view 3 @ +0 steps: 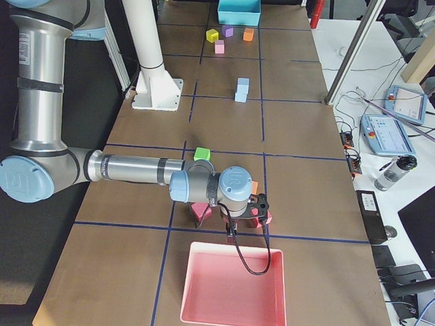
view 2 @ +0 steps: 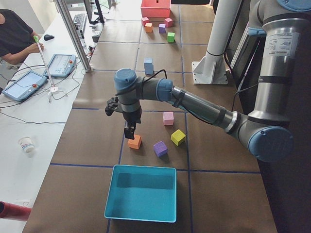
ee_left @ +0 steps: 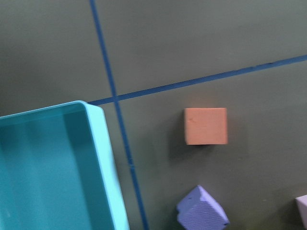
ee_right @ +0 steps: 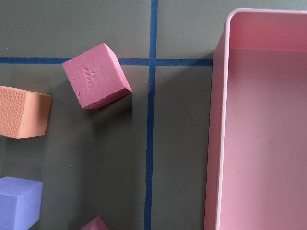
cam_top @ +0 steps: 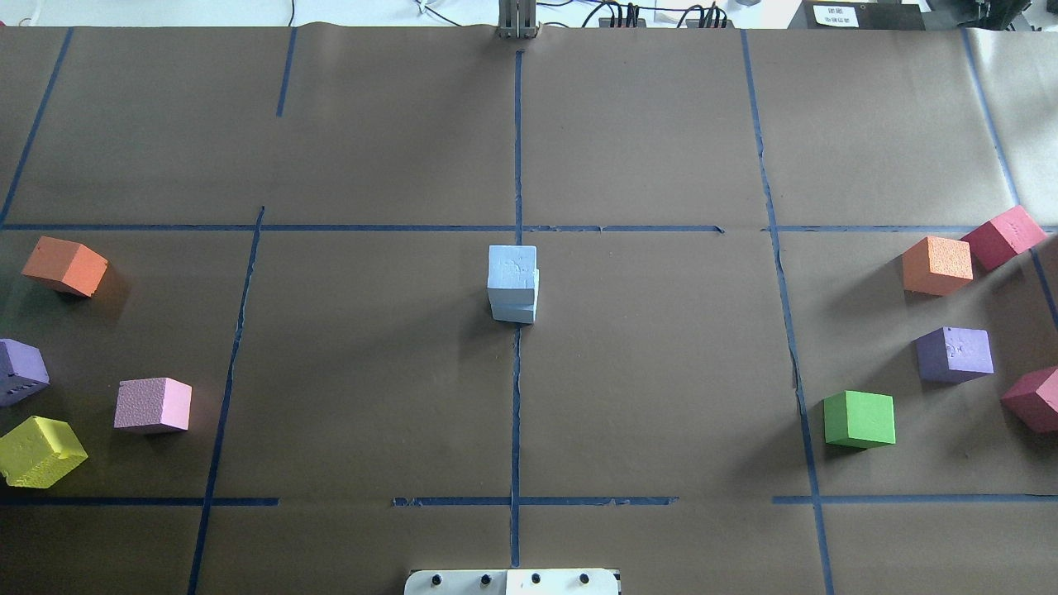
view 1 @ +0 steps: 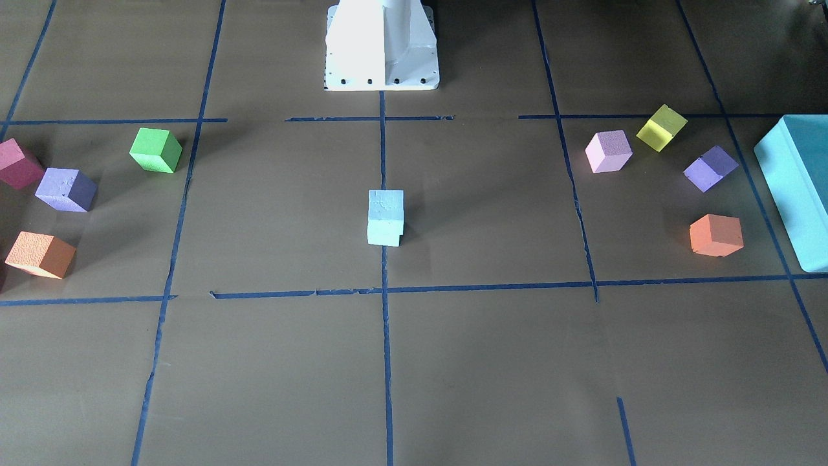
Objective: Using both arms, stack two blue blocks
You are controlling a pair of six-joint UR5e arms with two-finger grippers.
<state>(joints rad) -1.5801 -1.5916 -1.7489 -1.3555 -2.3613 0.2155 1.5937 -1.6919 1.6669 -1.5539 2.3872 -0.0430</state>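
Well away from both claws, at mid-table on the centre tape line [cam_top: 517, 397], the two blue blocks stand stacked; the upper block [cam_top: 512, 266] rests on the lower block [cam_top: 516, 312], square to it but set a little off its edge; nothing touches either.

The left arm [view 2: 204, 109] reaches out over the table's left end; the left claw [view 2: 128, 133] points straight down, apart from everything; just below it lies an orange cube [view 2: 134, 141], with a purple cube [view 2: 160, 148] near on one side and the teal box [view 2: 141, 199] just beyond, toward the table's end; only the side view shows this claw; its fingers are parted, though I cannot tell how far, with nothing in them.

The right arm [view 3: 129, 168] stretches over the opposite end; the right claw [view 3: 232, 223] points down too, largely hidden under its own wrist; it is parted; beneath it a tilted red cube [ee_right: 96, 75] lies on the table, and the pink tray [ee_right: 218, 120] sits just beside, its rim close to the claw; the stack lies far off, toward the table's middle.
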